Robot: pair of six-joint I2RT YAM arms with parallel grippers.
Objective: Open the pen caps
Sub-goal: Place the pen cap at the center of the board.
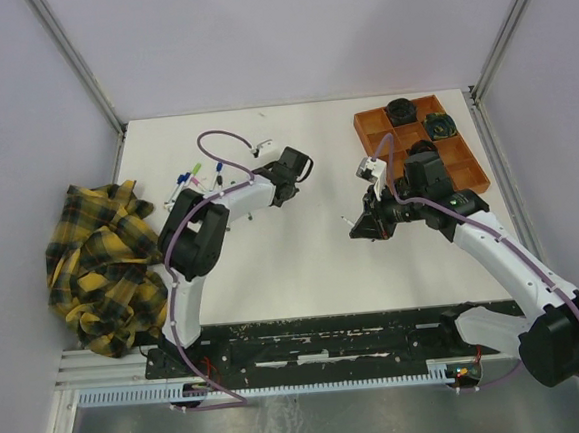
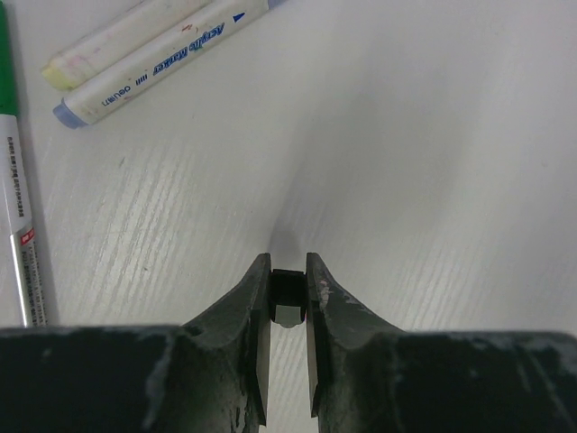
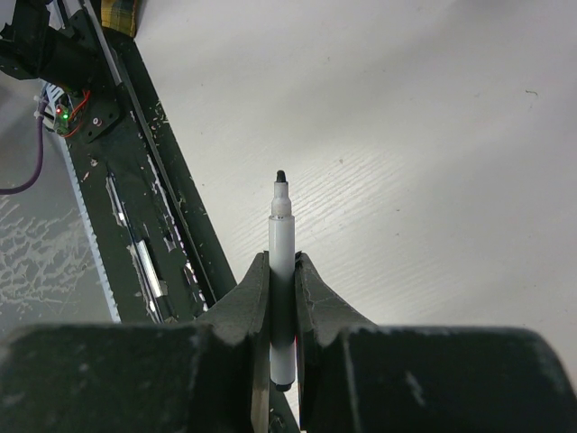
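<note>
My left gripper (image 2: 288, 262) is shut on a small black pen cap (image 2: 288, 289), pinched between the fingertips just above the white table. In the top view the left gripper (image 1: 273, 196) sits mid-table, right of a cluster of pens (image 1: 191, 181). My right gripper (image 3: 282, 260) is shut on a white pen barrel (image 3: 281, 230) whose bare black tip points away from the jaws, with no cap on it. From above, the right gripper (image 1: 365, 226) holds that pen to the right of the left gripper, well apart from it.
A green pen (image 2: 13, 135) and two pale markers (image 2: 153, 63) lie ahead-left of the left jaws. An orange tray (image 1: 373, 128) with black round objects stands back right. A yellow plaid cloth (image 1: 102, 261) lies left. The black base rail (image 3: 117, 180) runs along the near edge.
</note>
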